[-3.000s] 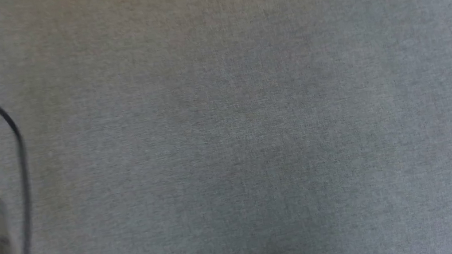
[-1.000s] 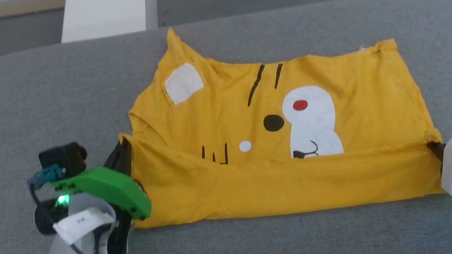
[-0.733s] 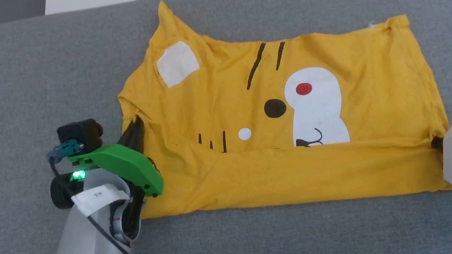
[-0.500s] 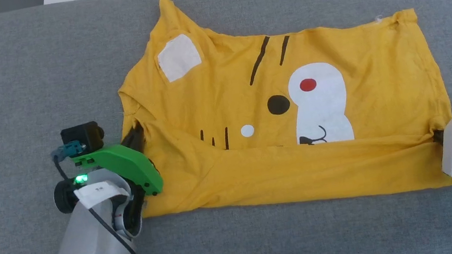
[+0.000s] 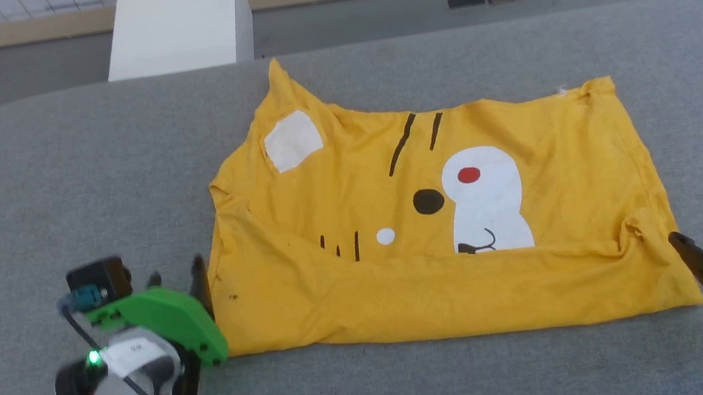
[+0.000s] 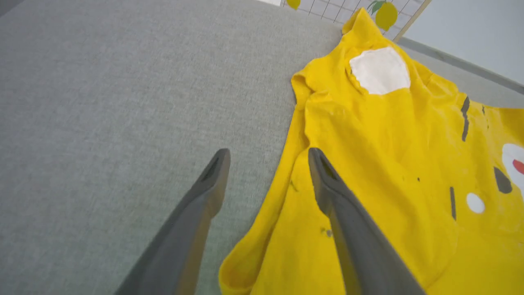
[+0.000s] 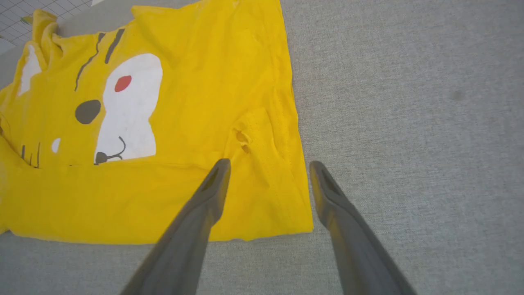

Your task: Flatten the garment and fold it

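On grey table [image 5: 77, 182], head view: garment [image 5: 439, 226] lies long axis left-right between both arms; left wrist view: left gripper [image 6: 269, 153] wide open, empty, straddling its left edge; right wrist view: right gripper [image 7: 270, 164] likewise at right edge.

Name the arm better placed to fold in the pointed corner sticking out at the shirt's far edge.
Left, probably. The left pincer stands open beside the garment, at the end where the pointed corner sticks out; the right pincer sits at the opposite end.
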